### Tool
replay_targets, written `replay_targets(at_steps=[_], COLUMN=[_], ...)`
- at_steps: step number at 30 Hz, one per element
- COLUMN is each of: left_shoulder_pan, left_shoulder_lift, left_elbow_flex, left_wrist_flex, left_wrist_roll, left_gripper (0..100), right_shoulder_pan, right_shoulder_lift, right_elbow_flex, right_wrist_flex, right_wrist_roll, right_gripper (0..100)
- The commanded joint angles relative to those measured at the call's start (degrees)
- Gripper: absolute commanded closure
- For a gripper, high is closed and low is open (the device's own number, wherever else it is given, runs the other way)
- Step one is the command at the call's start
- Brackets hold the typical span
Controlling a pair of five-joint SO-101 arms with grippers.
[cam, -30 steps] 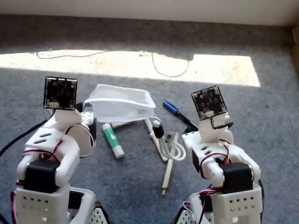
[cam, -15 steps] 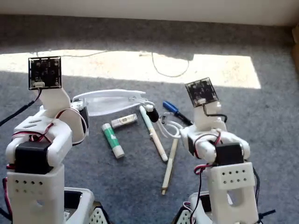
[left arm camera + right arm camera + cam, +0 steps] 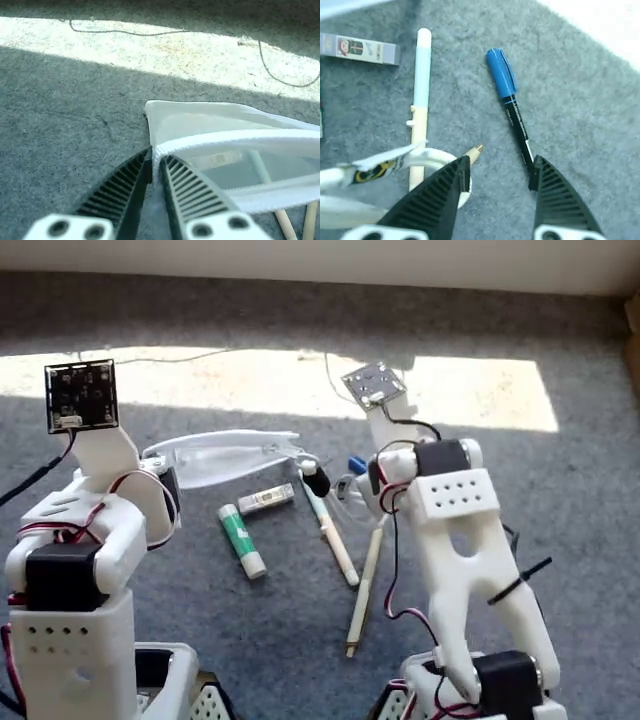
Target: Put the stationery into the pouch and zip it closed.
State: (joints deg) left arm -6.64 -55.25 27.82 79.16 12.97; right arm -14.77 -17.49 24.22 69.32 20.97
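The translucent white pouch [image 3: 225,455] hangs a little above the carpet, held at its left end. My left gripper [image 3: 155,167] is shut on the pouch's [image 3: 225,135] zipper edge. On the carpet lie a green glue stick [image 3: 242,540], a small grey box [image 3: 266,500], a pen with a light-blue cap [image 3: 328,530] and a cream pen [image 3: 364,590]. My right gripper [image 3: 500,180] is open just above the carpet. The blue marker [image 3: 510,107] lies just beyond its fingertips. The light-blue-capped pen [image 3: 421,100] and the cream pen's tip [image 3: 472,154] lie beside it.
A white looped cord [image 3: 427,157] lies around the pens under the right gripper. A dark knob [image 3: 316,480] hangs at the pouch's right end. A thin cable [image 3: 350,390] crosses the sunlit strip of carpet at the back.
The right arm has swung forward and down over the pens and marker. The left arm drew the pouch to the left, uncovering the small grey box.
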Motion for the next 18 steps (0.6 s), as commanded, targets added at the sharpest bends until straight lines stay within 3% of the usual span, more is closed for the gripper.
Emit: replay_targets(at_steps=[1,10,18], left_shoulder_pan=[-0.8,-4.0,-5.0], left_shoulder_lift=[0.1,0.1,0.1], left_elbow_flex=[0.1,0.0,0.3], left_wrist_flex=[-0.4,0.0,0.2], left_wrist_roll=[0.4,-1.0,-1.1], left_gripper=[99,99,99], right_shoulder_pan=[-0.8,-0.8,-1.8], right_shoulder_lift=[4.7,18.2,23.4], right_elbow_flex=[-5.2,-10.2,-12.7], right_wrist_flex=[-3.1,-8.7,-12.1], right_wrist_roll=[2.1,3.1,-2.3], right_gripper=[80.7,80.7,80.7])
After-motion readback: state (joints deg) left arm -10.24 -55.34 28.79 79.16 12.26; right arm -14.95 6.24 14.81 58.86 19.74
